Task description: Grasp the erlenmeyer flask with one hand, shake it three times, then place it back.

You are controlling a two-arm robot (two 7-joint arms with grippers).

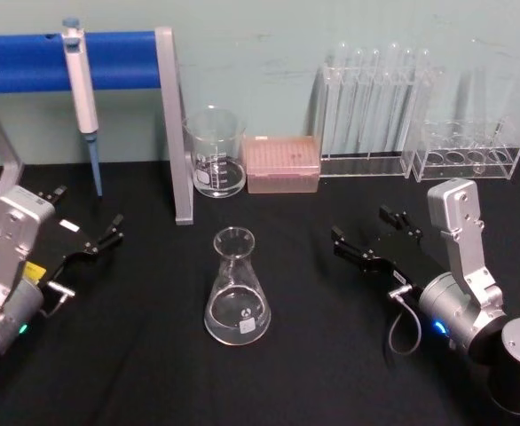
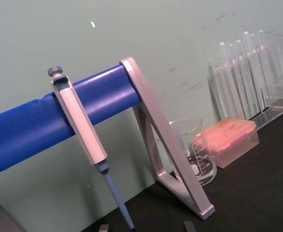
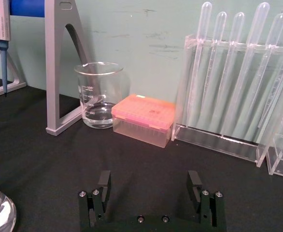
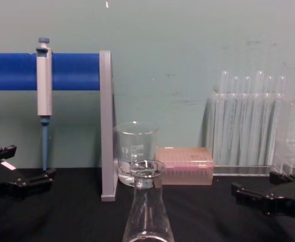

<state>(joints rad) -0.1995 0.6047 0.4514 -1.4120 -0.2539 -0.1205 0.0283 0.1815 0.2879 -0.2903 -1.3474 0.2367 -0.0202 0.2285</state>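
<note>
Erlenmeyer flask (image 1: pixel 237 288) upright between spread left end effector (image 1: pixel 90 226) and spread right end effector (image 1: pixel 372 236): slick, fragile glass; grip neck.

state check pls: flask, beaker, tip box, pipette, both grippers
erlenmeyer flask: upright on the table, ungrasped, between the grippers.
beaker: upright at the back, a little clear liquid.
tip box: lid shut, beside the beaker.
pipette: hanging on the blue bar.
left gripper: open, empty, left of the flask.
right gripper: open, empty, right of the flask.
</note>
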